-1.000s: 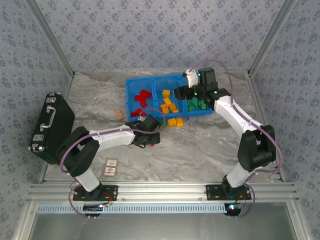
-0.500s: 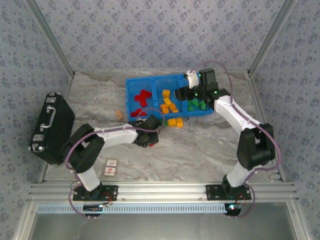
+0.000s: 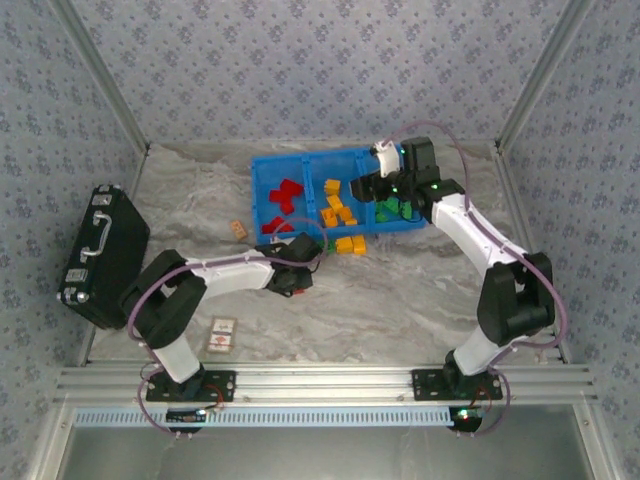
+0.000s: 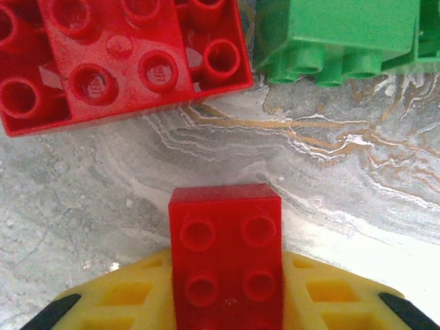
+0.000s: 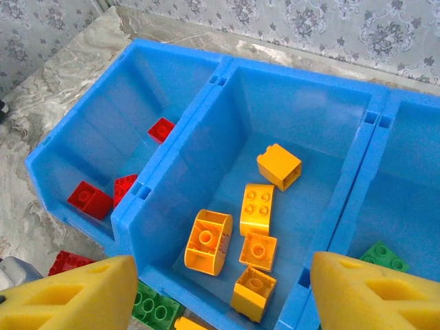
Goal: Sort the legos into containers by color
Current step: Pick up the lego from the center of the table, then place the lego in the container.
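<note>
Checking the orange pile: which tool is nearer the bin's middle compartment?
Right. The right tool hovers above the middle compartment; the left tool is outside the bin, holding a red lego.

**A robot test cell, not a lived-in room**

You're looking at a lab-style booth. A left arm (image 3: 225, 272) and a right arm (image 3: 470, 225) are bolted to an aluminium rail (image 3: 320, 378) at the near edge of a marble-patterned surface (image 3: 400, 300). Metal posts (image 3: 108, 90) frame it, and panels of patterned wallpaper (image 3: 320, 70) close three sides. The props look staged: a black case (image 3: 100, 255), a blue bin (image 3: 256, 195) with toy bricks (image 3: 290, 190), and a printed card (image 3: 222, 335).
</note>
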`<state>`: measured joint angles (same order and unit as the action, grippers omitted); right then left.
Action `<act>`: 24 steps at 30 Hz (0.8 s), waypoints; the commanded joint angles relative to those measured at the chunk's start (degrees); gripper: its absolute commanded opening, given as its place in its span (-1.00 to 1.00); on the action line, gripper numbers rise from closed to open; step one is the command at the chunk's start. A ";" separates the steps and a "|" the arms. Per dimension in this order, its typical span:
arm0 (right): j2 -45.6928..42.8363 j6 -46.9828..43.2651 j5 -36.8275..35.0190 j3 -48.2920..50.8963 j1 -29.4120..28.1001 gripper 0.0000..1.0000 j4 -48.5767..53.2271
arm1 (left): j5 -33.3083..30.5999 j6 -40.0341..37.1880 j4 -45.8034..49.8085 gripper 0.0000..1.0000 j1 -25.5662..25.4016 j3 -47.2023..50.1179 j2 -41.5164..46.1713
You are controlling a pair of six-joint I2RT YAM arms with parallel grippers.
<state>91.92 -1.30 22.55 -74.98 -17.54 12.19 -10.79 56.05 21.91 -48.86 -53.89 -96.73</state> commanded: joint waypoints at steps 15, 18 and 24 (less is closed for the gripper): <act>-8.50 1.47 -2.28 9.65 -1.51 0.37 1.34 | -0.36 -28.61 1.64 -0.40 14.70 -23.55 1.76; -10.31 2.13 -2.80 11.98 -2.47 0.36 2.45 | 0.35 -30.41 -1.32 -0.40 17.15 -27.32 -3.03; -14.45 6.52 -4.76 17.67 -4.98 0.35 5.24 | 2.50 -32.53 -3.08 -0.39 20.36 -35.06 -12.68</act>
<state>80.23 1.96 19.64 -59.70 -21.50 15.03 -10.13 26.39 20.16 -29.54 -85.69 -106.80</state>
